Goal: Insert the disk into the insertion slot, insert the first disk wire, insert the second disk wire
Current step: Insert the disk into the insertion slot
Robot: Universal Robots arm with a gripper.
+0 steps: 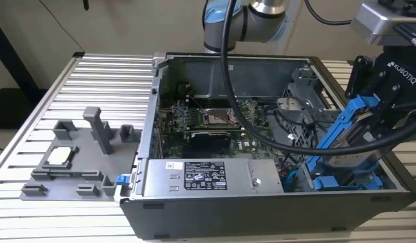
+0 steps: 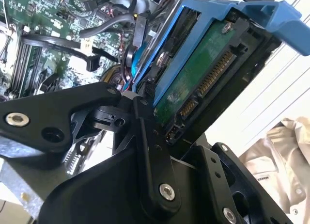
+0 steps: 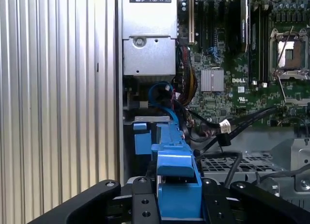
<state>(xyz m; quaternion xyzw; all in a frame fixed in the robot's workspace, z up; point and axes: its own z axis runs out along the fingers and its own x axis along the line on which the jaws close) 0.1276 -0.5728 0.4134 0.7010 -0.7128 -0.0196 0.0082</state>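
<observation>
The pincer (image 1: pixel 378 124) clamps the tilted disk (image 1: pixel 348 132), its lower end seemingly at the insertion slot (image 1: pixel 297 132) just below; best square disk to slot, then press down gently.

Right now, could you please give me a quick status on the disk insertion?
Tool shut on the disk. Disk tilted over the open computer case, exterior view's right, not seated. Black cables close beside it inside the case.

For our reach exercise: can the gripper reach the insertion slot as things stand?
Probably yes: the gripper, shut on the tilted disk, hangs by the insertion slot; the case is open.
</observation>
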